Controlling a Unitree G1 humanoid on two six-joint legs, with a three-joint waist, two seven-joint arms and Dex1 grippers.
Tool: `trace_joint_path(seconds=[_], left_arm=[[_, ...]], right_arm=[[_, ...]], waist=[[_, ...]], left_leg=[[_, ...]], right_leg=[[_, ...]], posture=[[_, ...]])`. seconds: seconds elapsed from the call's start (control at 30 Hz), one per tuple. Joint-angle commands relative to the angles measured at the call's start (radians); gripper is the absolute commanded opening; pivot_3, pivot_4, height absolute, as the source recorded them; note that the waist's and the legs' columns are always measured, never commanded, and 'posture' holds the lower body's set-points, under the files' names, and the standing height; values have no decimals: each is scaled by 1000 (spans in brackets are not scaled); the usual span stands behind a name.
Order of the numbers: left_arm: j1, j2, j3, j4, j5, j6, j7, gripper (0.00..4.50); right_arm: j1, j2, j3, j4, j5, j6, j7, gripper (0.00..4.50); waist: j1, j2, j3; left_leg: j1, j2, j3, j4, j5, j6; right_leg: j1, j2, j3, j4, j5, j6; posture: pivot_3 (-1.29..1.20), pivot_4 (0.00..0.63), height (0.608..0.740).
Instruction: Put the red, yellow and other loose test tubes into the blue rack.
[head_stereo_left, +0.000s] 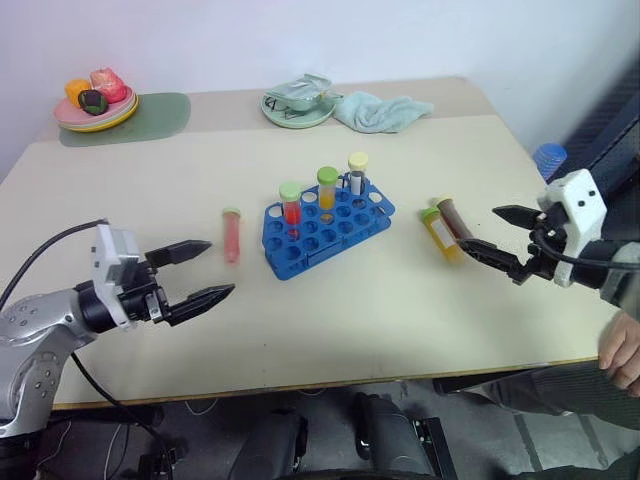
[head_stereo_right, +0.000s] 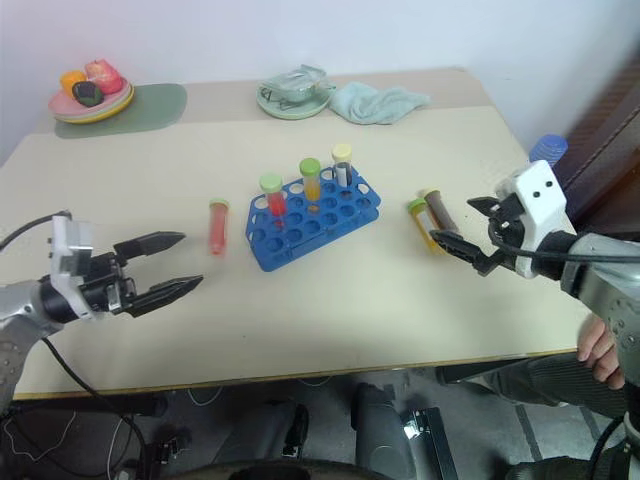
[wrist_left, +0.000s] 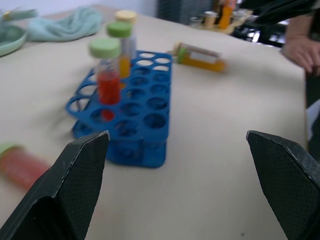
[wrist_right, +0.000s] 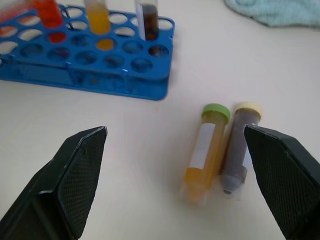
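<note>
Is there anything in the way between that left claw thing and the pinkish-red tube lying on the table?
Nothing visible. The left tool hangs open, with bare table between it and the lying red tube. From the tube to the blue rack beside it, the tabletop is also bare.

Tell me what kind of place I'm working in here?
Probably a lab-style test bench set up in an ordinary room: a blue rack holding capped test tubes on a beige table, loose test tubes lying beside it, and a plate of toy food at the far corner.
</note>
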Motion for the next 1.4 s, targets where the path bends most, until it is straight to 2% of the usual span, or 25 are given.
trace_joint_path(seconds=[0.03,0.23,0.43,0.5,0.83,1.17,1.27,1.4], left_arm=[[-65,-4,-38,-27,-12,-19,-16,4500],[-164,-33,-146,-25,37,-33,-8,4500],[-218,-72,-247,-43,101,-36,41,4500],[-227,-90,-269,-70,69,6,60,4500],[-197,-97,-278,-87,94,-5,75,4500],[-187,-96,-277,-93,95,-4,79,4500],[-187,-95,-276,-92,95,-3,80,4500],[-183,-96,-277,-97,96,-1,82,4500]], right_arm=[[-133,-32,87,152,-52,-4,39,4469],[-457,8,306,585,-208,-20,100,4469],[-656,75,432,888,-339,-67,174,4469],[-718,111,469,1008,-395,-107,183,4469],[-869,204,526,1354,-570,-285,229,4469],[-934,264,521,1526,-672,-386,222,4469],[-949,280,514,1551,-687,-401,219,3616],[-966,299,507,1576,-701,-417,213,1663]], waist=[[1,0,0],[-2,0,0],[0,1,0],[0,1,0],[-2,1,1],[-9,1,1],[-16,1,1],[-24,1,1]], left_leg=[[0,0,0,0,0,0],[-2,0,1,0,3,-5],[-3,0,1,-1,2,-4],[-5,0,1,-1,2,-4],[-6,0,1,0,2,-4],[-6,0,1,0,3,-5],[-6,0,1,0,3,-5],[-6,0,1,0,3,-5]], right_leg=[[0,0,0,0,0,0],[-1,0,0,-3,0,0],[-2,0,0,-4,0,0],[-3,0,0,-5,0,0],[-4,0,0,-4,1,1],[-4,0,0,-3,1,1],[-4,0,0,-3,1,1],[-4,0,0,-3,2,1]], posture=[[0,150,740],[0,150,740],[0,150,740],[0,150,740],[0,150,740],[0,150,740],[0,150,740],[0,150,740]])
